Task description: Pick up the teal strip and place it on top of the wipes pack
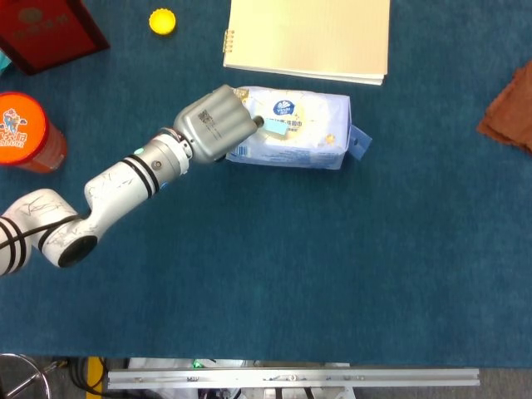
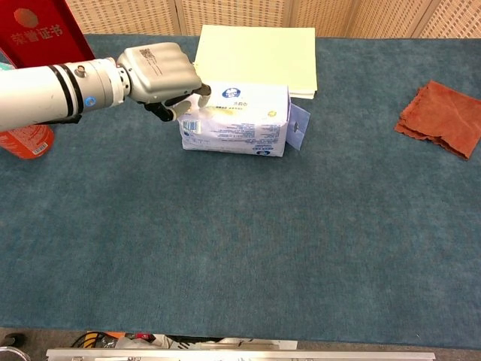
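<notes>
The wipes pack [image 1: 312, 137] [image 2: 244, 124] lies on the blue table, just in front of a notebook. My left hand [image 1: 218, 125] [image 2: 160, 70] hovers at the pack's left end with its fingers curled. It does not hold the small teal strip [image 1: 275, 127], which lies by the fingertips on the pack's top, beside the round blue logo. From the chest view the strip is hard to make out. My right hand appears in neither view.
A cream spiral notebook [image 1: 307, 37] [image 2: 255, 49] lies behind the pack. A red box [image 1: 50, 29] [image 2: 41, 30], an orange can [image 1: 25, 133] [image 2: 22, 139] and a yellow cap [image 1: 162, 21] sit at the left. A brown cloth [image 1: 509, 108] [image 2: 443, 116] lies far right.
</notes>
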`<control>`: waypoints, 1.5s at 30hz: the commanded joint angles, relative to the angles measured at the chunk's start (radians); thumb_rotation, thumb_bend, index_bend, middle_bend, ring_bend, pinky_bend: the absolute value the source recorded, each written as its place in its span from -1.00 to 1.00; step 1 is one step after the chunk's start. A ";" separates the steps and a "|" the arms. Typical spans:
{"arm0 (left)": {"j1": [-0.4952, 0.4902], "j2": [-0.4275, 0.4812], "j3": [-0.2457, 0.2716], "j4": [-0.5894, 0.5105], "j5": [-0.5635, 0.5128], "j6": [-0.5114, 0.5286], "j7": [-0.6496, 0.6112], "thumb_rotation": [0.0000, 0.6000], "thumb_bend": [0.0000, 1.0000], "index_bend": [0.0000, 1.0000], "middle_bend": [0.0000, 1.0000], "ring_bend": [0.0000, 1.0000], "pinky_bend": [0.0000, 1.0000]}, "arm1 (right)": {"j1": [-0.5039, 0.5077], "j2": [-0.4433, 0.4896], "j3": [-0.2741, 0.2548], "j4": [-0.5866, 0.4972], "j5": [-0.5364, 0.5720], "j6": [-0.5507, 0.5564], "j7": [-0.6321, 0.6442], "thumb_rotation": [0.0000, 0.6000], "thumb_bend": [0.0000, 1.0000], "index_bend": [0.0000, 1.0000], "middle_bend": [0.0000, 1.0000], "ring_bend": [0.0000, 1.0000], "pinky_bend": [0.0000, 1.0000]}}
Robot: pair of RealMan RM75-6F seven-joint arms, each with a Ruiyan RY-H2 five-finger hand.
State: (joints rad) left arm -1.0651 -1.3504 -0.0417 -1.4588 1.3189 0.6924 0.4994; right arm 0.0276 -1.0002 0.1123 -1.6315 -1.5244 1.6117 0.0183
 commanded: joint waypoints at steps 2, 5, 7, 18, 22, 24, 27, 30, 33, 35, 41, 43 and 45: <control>0.032 0.017 -0.021 -0.016 -0.007 0.069 -0.022 0.32 0.28 -0.39 0.23 0.26 0.54 | 0.000 0.008 0.001 -0.004 -0.001 -0.001 0.001 1.00 -0.48 -0.38 -0.21 -0.06 -0.30; 0.062 0.048 -0.038 -0.038 -0.019 0.122 -0.046 0.24 0.26 -0.42 0.13 0.16 0.54 | 0.004 0.015 0.001 -0.007 -0.005 -0.005 0.000 1.00 -0.48 -0.38 -0.21 -0.06 -0.30; 0.086 0.069 -0.047 -0.055 -0.029 0.157 -0.066 0.21 0.24 -0.42 0.08 0.10 0.53 | 0.006 0.019 0.000 -0.011 -0.007 -0.010 -0.002 1.00 -0.48 -0.38 -0.21 -0.06 -0.30; 0.324 0.149 -0.065 -0.082 -0.084 0.438 -0.264 0.14 -0.11 -0.49 -0.26 -0.38 -0.07 | 0.027 0.059 -0.002 -0.039 0.028 -0.079 -0.020 1.00 -0.49 -0.38 -0.28 -0.18 -0.30; 0.417 0.175 -0.052 -0.096 -0.089 0.533 -0.304 0.40 -0.12 -0.51 -0.29 -0.40 -0.13 | 0.032 0.064 -0.003 -0.035 0.039 -0.095 -0.024 1.00 -0.49 -0.43 -0.32 -0.23 -0.30; 0.465 0.198 -0.044 -0.111 -0.103 0.574 -0.301 0.92 -0.12 -0.52 -0.31 -0.41 -0.16 | 0.032 0.068 -0.004 -0.033 0.048 -0.103 -0.032 1.00 -0.49 -0.49 -0.35 -0.26 -0.30; 0.532 0.229 -0.029 -0.135 -0.123 0.625 -0.302 1.00 -0.12 -0.52 -0.33 -0.42 -0.21 | 0.035 0.071 -0.008 -0.027 0.051 -0.115 -0.031 1.00 -0.49 -0.59 -0.39 -0.30 -0.30; 0.597 0.261 -0.004 -0.167 -0.136 0.659 -0.306 1.00 -0.12 -0.52 -0.34 -0.43 -0.24 | 0.037 0.065 -0.011 -0.007 0.046 -0.119 -0.029 1.00 -0.49 -0.61 -0.40 -0.31 -0.30; 0.660 0.285 0.026 -0.197 -0.125 0.699 -0.307 1.00 -0.12 -0.52 -0.36 -0.44 -0.25 | 0.041 0.056 -0.018 0.015 0.033 -0.124 -0.021 1.00 -0.49 -0.61 -0.40 -0.31 -0.30; 0.706 0.292 0.044 -0.215 -0.110 0.741 -0.312 1.00 -0.12 -0.52 -0.36 -0.44 -0.26 | 0.044 0.051 -0.022 0.026 0.018 -0.122 -0.016 1.00 -0.49 -0.61 -0.40 -0.31 -0.30; 0.819 0.301 0.065 -0.259 -0.072 0.859 -0.328 1.00 -0.12 -0.52 -0.36 -0.44 -0.26 | 0.048 0.040 -0.029 0.033 -0.016 -0.107 -0.010 1.00 -0.49 -0.61 -0.40 -0.31 -0.30; 0.852 0.302 0.069 -0.270 -0.064 0.892 -0.332 1.00 -0.12 -0.52 -0.37 -0.43 -0.27 | 0.049 0.038 -0.033 0.031 -0.022 -0.108 -0.009 1.00 -0.49 -0.61 -0.40 -0.31 -0.30; 0.875 0.300 0.071 -0.273 -0.053 0.912 -0.338 1.00 -0.12 -0.52 -0.38 -0.43 -0.28 | 0.050 0.037 -0.034 0.032 -0.026 -0.107 -0.010 1.00 -0.49 -0.61 -0.40 -0.31 -0.30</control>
State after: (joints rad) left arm -0.2082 -1.0512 0.0236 -1.7225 1.2539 1.5882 0.1684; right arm 0.0772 -0.9632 0.0783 -1.5998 -1.5499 1.5048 0.0082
